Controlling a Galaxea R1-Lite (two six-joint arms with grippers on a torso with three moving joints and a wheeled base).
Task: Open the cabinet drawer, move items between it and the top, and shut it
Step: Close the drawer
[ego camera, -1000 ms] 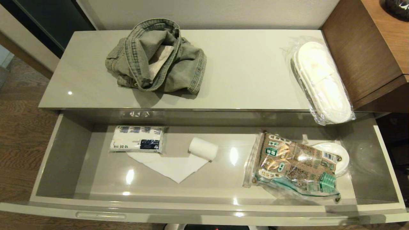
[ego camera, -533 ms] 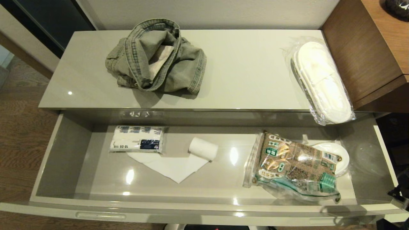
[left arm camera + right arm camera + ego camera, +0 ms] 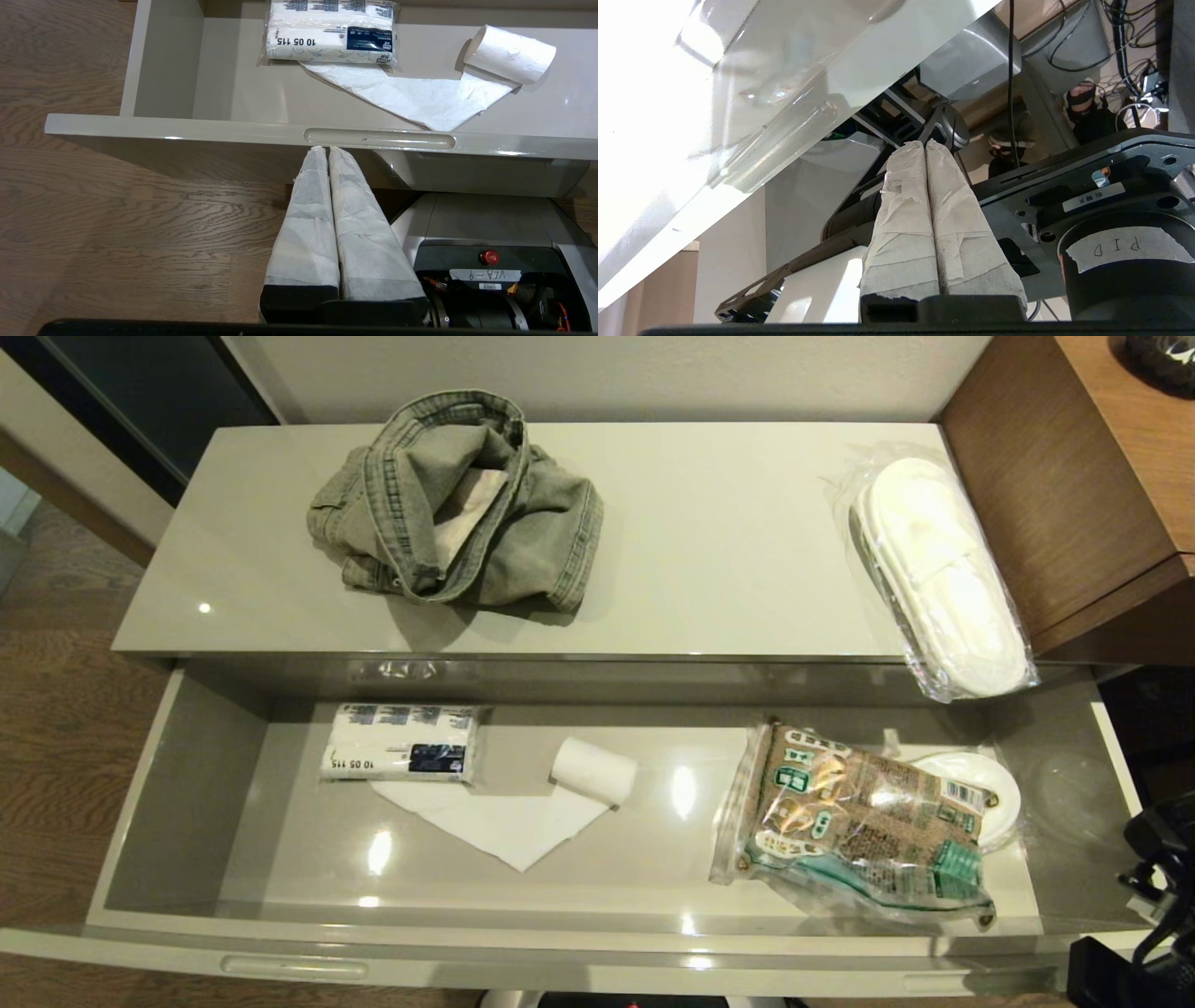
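Currently both end effectors pressed together, holding nothing. Left end effector hangs just below the drawer front lip, tips near the recessed handle slot. Right end effector sits low beside the drawer's right end, touching nothing. Drawer open. Denim garment and wrapped slippers lie on the cabinet top, well apart. Tissue pack, paper roll and food bag inside the drawer.

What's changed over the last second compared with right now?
The right arm has come up into the head view at the drawer's right end; its gripper is shut and empty. The denim garment, slippers, drawer contents and left gripper stayed put.
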